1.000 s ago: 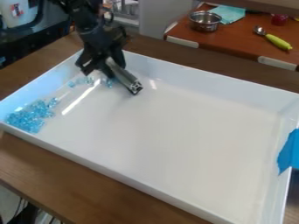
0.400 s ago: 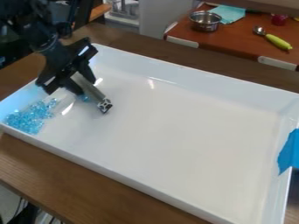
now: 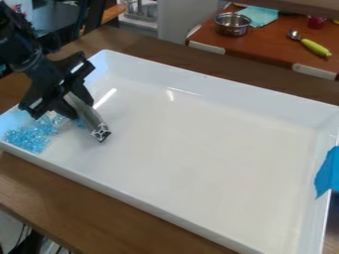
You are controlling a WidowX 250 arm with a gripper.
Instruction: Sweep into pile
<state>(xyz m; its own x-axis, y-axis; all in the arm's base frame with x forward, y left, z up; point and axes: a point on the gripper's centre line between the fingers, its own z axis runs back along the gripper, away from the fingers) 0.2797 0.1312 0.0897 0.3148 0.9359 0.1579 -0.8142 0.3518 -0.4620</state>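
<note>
Over at the left end of the big white rectangular tray with raised sides (image 3: 198, 144), the black two-finger gripper (image 3: 80, 108) hangs down at a slant from its black jointed arm (image 3: 23, 54), which comes in from the upper left. From where I stand, the claw is closed on a grey square bar with a patterned end (image 3: 86, 117), one finger to each side of it. The bar tilts down toward the tray floor, its patterned end pointing to the lower right; whether that end touches the floor, I can't tell.

The clear, light-blue beads (image 3: 27, 139) lie heaped in the tray's left corner, with more of them trailing up beneath the claw. A few sit right by the bar, a little apart from the heap.

The tray rests on a brown wooden table (image 3: 66, 191), and a piece of bright blue tape (image 3: 327, 171) is on its right-hand wall. Behind it, on a reddish-brown counter (image 3: 271, 48), there's a round silver metal pot (image 3: 232, 24), a pale teal cloth (image 3: 260, 15) beside it, a small red object (image 3: 317, 22) and a metal-headed utensil with a yellow-green handle (image 3: 315, 47).
</note>
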